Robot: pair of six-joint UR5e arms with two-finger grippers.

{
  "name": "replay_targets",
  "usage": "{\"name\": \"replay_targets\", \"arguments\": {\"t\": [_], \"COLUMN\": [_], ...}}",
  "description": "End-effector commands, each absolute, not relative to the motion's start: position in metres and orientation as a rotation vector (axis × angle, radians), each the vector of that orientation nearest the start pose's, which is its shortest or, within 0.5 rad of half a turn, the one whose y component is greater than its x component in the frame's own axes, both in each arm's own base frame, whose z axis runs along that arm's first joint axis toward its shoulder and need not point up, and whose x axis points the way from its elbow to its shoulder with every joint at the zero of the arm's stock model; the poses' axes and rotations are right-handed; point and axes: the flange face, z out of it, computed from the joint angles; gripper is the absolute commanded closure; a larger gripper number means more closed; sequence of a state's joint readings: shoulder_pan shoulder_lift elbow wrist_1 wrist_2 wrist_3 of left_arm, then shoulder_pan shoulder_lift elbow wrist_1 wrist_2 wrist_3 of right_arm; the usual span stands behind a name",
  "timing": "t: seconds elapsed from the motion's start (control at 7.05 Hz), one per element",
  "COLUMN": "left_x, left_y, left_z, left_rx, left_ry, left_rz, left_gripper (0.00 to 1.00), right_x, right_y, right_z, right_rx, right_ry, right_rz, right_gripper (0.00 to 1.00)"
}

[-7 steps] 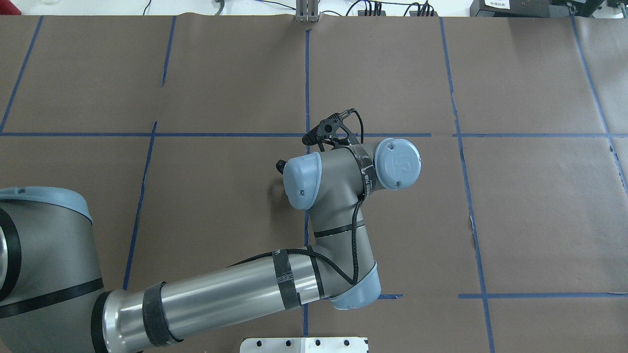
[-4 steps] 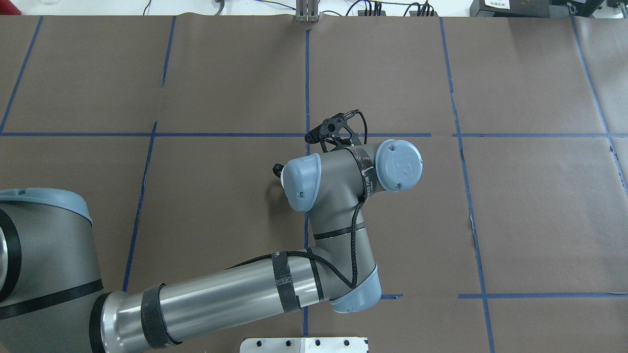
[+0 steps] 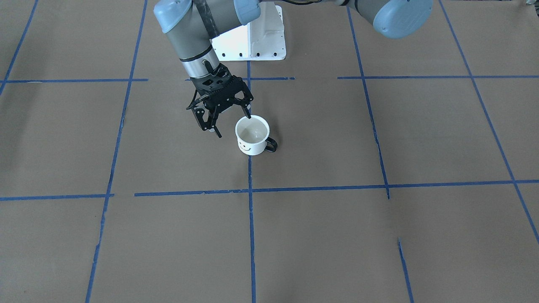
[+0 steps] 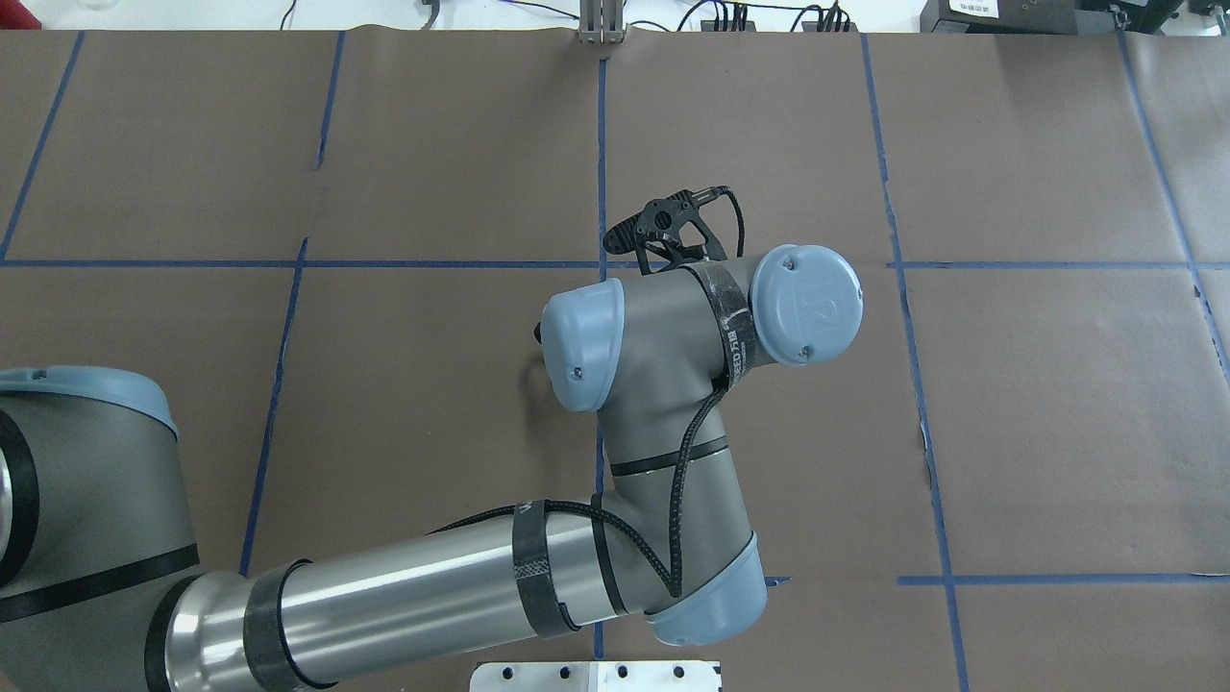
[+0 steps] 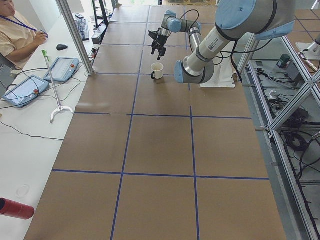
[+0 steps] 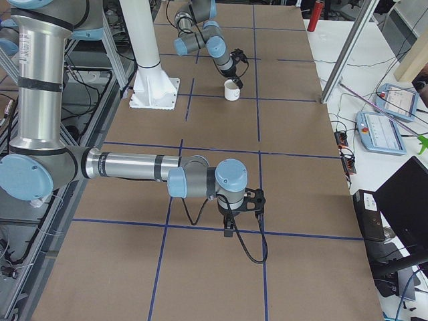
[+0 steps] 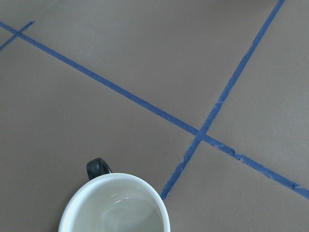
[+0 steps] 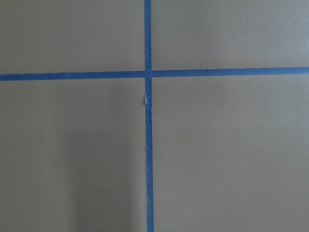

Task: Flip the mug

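The mug (image 3: 252, 135) is white with a black smiley face and a black handle. It stands upright, mouth up, on the brown paper next to a blue tape line. My left gripper (image 3: 230, 123) is open and empty, hanging just above the mug on the robot's side, with one fingertip (image 3: 248, 116) over the rim. The left wrist view shows the mug's rim (image 7: 114, 203) and handle at its bottom edge. In the overhead view the left wrist (image 4: 663, 327) hides the mug almost wholly. My right gripper (image 6: 241, 208) hangs low over a tape crossing; it is open.
The table (image 3: 379, 235) is covered in brown paper with a grid of blue tape lines. The white robot base plate (image 3: 261, 42) is behind the mug. An operator (image 5: 17, 30), tablets and cables are past the table's far edge in the side views.
My left wrist has risen toward the overhead camera and shifted a little right and forward. The mug's handle and white edge, which peeked out beside the wrist earlier, are now almost wholly covered.
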State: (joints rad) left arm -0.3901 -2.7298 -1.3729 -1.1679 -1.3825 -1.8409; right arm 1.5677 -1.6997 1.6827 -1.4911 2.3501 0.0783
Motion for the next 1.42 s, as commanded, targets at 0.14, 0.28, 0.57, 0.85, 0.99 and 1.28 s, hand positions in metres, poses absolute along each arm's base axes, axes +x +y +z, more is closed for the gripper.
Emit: {"name": "replay_targets", "arguments": {"t": [0.14, 0.28, 0.57, 0.85, 0.99, 1.28], "left_x": [0.476, 0.434, 0.353, 0.244, 0.179, 0.051], "left_y": [-0.441, -0.473, -0.521, -0.548, -0.538, -0.498], "left_z": [0.112, 0.13, 0.18, 0.312, 0.385, 0.496], "left_rx": [0.328, 0.332, 0.374, 0.403, 0.423, 0.415], "left_ry": [0.635, 0.612, 0.686, 0.691, 0.717, 0.742], "left_rz": [-0.591, -0.519, -0.504, -0.324, -0.203, 0.012], "left_gripper": [0.0, 0.0, 0.0, 0.0, 0.0, 0.0], "right_x": [0.062, 0.062, 0.062, 0.062, 0.062, 0.062], "right_y": [-0.442, -0.442, -0.442, -0.442, -0.442, -0.442], "right_z": [0.655, 0.655, 0.655, 0.655, 0.655, 0.655], "right_rx": [0.028, 0.028, 0.028, 0.027, 0.028, 0.028], "right_ry": [-0.781, -0.781, -0.781, -0.781, -0.781, -0.781], "right_rz": [0.047, 0.047, 0.047, 0.048, 0.047, 0.047], "right_gripper": [0.0, 0.0, 0.0, 0.0, 0.0, 0.0]}}
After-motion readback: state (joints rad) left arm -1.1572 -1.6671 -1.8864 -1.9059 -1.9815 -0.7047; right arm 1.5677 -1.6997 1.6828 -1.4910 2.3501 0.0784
